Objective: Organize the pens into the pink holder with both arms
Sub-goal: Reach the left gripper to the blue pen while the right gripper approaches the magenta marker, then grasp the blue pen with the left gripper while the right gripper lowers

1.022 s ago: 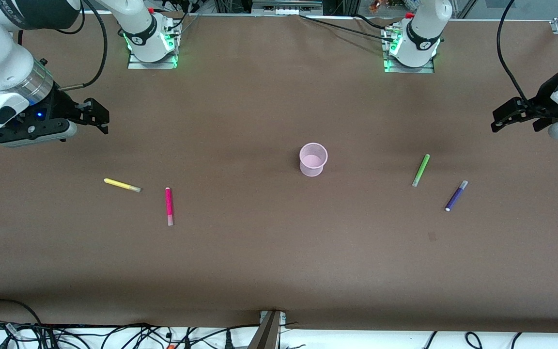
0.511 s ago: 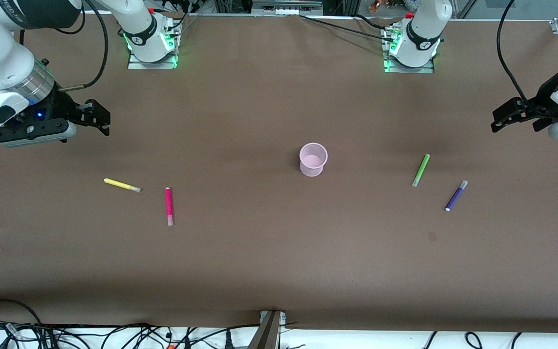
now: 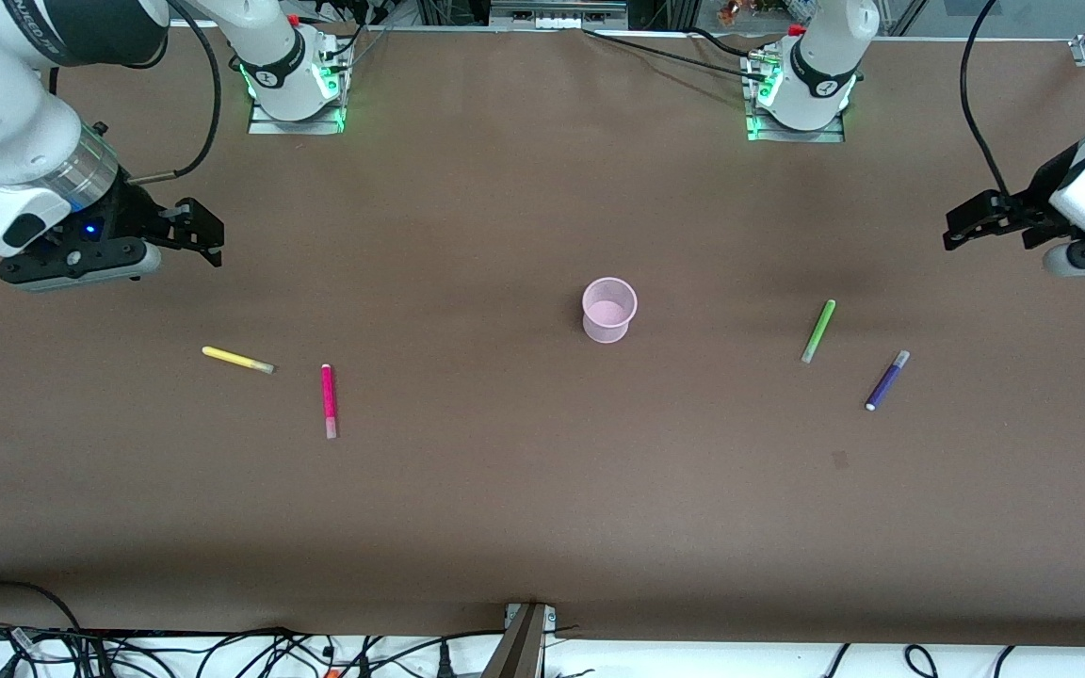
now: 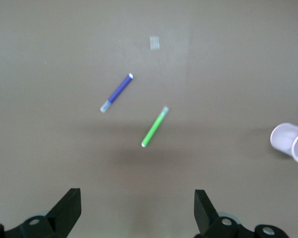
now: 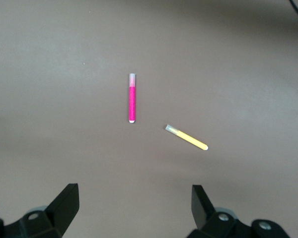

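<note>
I see nothing done yet. My right gripper [image 3: 199,231] and left gripper [image 3: 966,224] hang spread and empty over bare table. The pink holder [image 3: 609,309] stands mid-table, empty; all four pens lie outside: magenta [image 3: 329,401], yellow [image 3: 237,360], green [image 3: 818,330], purple [image 3: 886,380].

Pens yellow [image 3: 237,360], magenta [image 3: 328,400], green [image 3: 818,330], purple [image 3: 886,379]; holder [image 3: 609,310] pale pink

A brown table [image 3: 524,490] bears a small pale patch [image 3: 840,460], with tangled black cables [image 3: 222,650] along its near edge.
</note>
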Controlling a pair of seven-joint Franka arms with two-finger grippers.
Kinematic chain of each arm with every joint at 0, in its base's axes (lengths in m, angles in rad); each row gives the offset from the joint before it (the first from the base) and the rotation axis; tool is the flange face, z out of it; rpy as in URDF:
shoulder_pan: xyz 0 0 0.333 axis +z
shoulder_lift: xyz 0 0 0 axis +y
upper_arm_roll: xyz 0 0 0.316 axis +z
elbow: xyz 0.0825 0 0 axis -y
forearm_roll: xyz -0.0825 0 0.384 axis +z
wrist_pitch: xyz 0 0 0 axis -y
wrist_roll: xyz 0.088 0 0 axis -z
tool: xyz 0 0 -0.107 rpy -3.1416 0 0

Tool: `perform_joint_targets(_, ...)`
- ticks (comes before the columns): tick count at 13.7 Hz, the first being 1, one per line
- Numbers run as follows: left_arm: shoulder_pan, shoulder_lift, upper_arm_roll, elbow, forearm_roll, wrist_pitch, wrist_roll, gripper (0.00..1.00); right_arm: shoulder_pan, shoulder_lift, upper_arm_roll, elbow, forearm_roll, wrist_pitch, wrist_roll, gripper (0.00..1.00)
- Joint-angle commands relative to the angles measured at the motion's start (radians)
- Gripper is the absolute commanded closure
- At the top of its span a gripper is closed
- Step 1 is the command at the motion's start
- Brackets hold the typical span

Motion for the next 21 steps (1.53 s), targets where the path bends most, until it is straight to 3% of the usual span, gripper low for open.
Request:
perform_joint_targets(1,0.014,0.092,-0.008,0.012,0.01,-0.006,0.118,0.0,0.003,0.002,0.002,0.016,0.018,-0.011,-0.008,0.0)
perform_joint_targets(5,0.02,0.225,-0.01,0.0,0.149,0.144,0.344,0.0,0.007,0.01,0.002,0.017,0.02,-0.028,-0.005,0.0)
perform_joint_targets(9,0.067,0.374,-0.01,-0.011,0.162,0.358,0.537,0.0,0.012,0.047,0.002,0.02,0.015,-0.022,-0.005,0.0)
perform_joint_targets(12,0.113,0.449,-0.011,-0.079,0.16,0.574,0.675,0.0,0.01,0.061,0.0,0.022,0.012,-0.007,-0.005,0.0)
perform_joint_targets(16,0.124,0.497,-0.011,-0.228,0.16,0.846,0.69,0.0,0.009,0.097,-0.001,0.024,0.004,0.009,-0.006,0.0)
perform_joint_targets(21,0.126,0.588,-0.013,-0.232,0.162,0.937,0.691,0.0,0.043,0.148,0.0,0.024,-0.005,0.026,-0.011,0.0)
